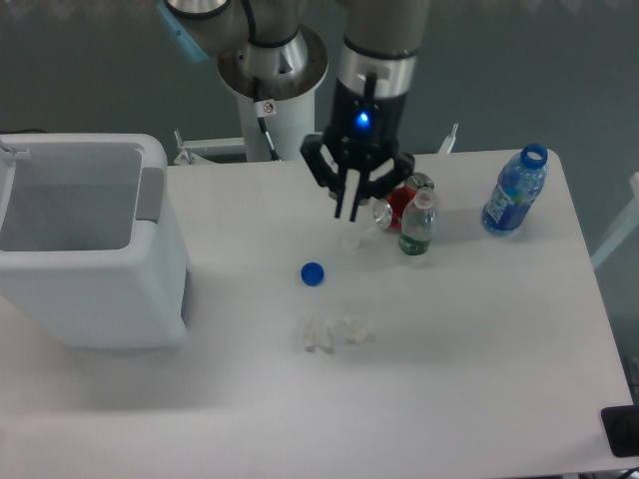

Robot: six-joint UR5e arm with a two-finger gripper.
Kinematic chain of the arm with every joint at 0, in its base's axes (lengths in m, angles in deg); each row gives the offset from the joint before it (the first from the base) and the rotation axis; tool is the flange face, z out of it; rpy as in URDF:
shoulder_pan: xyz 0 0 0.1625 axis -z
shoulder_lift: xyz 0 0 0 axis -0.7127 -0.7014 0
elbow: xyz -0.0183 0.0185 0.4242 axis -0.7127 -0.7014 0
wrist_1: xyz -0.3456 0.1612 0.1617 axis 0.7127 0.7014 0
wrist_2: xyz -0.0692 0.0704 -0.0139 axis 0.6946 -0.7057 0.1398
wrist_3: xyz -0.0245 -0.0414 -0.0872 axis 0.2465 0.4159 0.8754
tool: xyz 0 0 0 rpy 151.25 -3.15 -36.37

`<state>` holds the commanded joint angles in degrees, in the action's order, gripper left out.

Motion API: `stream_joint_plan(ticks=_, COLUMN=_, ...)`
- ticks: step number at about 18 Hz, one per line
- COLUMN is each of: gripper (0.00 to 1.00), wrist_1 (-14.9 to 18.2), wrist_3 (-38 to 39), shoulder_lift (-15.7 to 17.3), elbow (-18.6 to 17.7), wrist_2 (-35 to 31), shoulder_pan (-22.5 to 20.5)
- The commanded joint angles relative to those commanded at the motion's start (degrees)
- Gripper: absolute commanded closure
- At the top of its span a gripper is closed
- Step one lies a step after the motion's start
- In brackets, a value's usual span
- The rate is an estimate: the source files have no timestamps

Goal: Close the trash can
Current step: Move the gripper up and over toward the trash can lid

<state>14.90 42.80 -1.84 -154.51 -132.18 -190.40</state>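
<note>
A: Item, trash can (95, 249): left edge of tabletop (479, 379), mouth open upward, long axis along that edge, grey tab facing centre

B: Claw (350, 214): near far edge, fingers slightly apart, holding nothing

A: Step: approach. Next, cross left to the lid, barely visible

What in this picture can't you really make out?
- Trash can: its left side and lid are cut off by the camera's left edge, so the lid's position is unclear.
- Red can: partly hidden behind the small bottle.
- Crumpled clear bits: too blurred to identify.
</note>
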Motion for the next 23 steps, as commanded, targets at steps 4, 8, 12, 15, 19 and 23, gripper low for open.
stream_joint_plan(ticks=4, gripper=1.00, wrist_1=-0.26, wrist_3=6.50, shoulder_lift=1.40, elbow=0.61, wrist_2=0.26, shoulder_pan=3.16)
stream_joint_plan(ticks=8, gripper=1.00, wrist_1=-0.18, wrist_3=9.67, shoulder_lift=3.69, elbow=1.05, wrist_2=4.29, shoulder_pan=5.19)
stream_joint_plan(ticks=12, gripper=1.00, wrist_1=-0.18, wrist_3=11.87, shoulder_lift=5.45, elbow=1.14, wrist_2=6.24, shoulder_pan=9.83)
stream_joint_plan(ticks=15, gripper=1.00, wrist_1=-0.35, wrist_3=14.85, shoulder_lift=5.98, elbow=1.14, wrist_2=7.11, shoulder_pan=13.27)
stream_joint_plan(ticks=19, gripper=1.00, wrist_1=-0.70, wrist_3=17.23, shoulder_lift=6.42, elbow=1.58, wrist_2=10.71, shoulder_pan=15.47)
stream_joint_plan(ticks=23, gripper=1.00, wrist_1=-1.23, wrist_3=19.34, shoulder_lift=6.51, elbow=2.72, wrist_2=14.32, shoulder_pan=17.15)
